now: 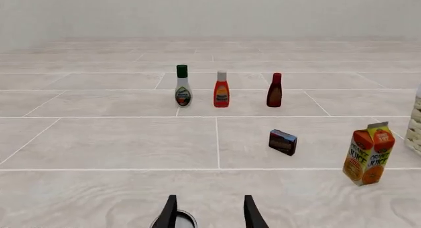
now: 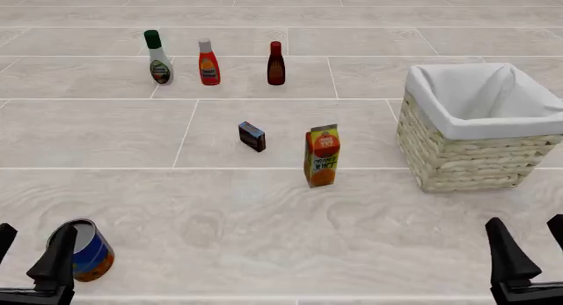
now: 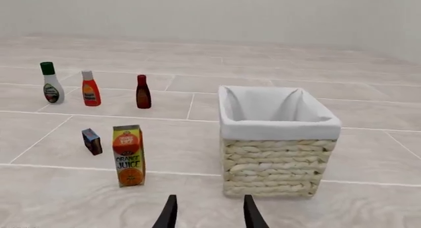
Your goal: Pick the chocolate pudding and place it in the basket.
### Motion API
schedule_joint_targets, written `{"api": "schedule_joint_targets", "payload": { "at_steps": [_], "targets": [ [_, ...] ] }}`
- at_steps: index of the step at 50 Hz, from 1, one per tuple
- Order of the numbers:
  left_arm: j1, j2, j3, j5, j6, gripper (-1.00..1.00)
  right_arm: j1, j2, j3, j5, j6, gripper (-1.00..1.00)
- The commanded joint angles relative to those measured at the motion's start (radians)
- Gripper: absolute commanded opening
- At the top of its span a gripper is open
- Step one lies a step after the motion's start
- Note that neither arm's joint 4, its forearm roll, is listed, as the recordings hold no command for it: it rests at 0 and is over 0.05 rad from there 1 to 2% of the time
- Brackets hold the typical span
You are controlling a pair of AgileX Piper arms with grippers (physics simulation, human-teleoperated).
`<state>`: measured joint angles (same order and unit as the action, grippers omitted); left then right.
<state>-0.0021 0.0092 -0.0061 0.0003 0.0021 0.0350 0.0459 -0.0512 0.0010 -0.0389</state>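
Your left gripper (image 2: 31, 262) has its jaws spread with nothing between them, low at the near left of the table, and a tin can (image 2: 88, 251) with a blue and orange label stands just beside it. Your right gripper (image 2: 528, 252) is likewise spread and bare at the near right.

Take the basket (image 2: 475, 157) as your landmark: it sits just ahead of your right gripper, its white liner folded over the rim. To its left stands the orange juice carton (image 2: 321, 155), upright. The chocolate pudding (image 2: 252, 136) is left of that carton and slightly farther from you, standing alone on the table, well apart from both grippers.

Farther back and left of the basket three bottles stand in a row: a green-capped bottle (image 2: 158, 58), a red bottle (image 2: 208, 62) and a dark red-brown bottle (image 2: 276, 64).
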Motion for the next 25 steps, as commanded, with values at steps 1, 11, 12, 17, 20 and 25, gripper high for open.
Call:
{"api": "schedule_joint_targets", "payload": {
  "at_steps": [1,11,12,17,20,25],
  "targets": [
    [0.002,-0.002,0.002,-0.002,-0.002,1.00,0.040,0.092,-0.038,-0.052,-0.024,1.00],
    [0.002,-0.002,0.002,-0.002,-0.002,1.00,0.100,0.211,-0.093,-0.112,-0.039,1.00],
    [0.002,-0.002,0.002,-0.002,-0.002,1.00,0.104,0.215,-0.099,-0.111,-0.040,1.00],
    [0.002,-0.002,0.002,-0.002,-0.002,1.00,0.127,0.242,-0.121,-0.118,-0.050,1.00],
    [0.002,-0.002,0.002,-0.002,-0.002,1.00,0.144,0.285,-0.132,-0.131,-0.055,1.00],
    [0.002,-0.002,0.002,-0.002,-0.002,1.00,0.164,0.326,-0.153,-0.138,-0.063,1.00]
  ]
}}
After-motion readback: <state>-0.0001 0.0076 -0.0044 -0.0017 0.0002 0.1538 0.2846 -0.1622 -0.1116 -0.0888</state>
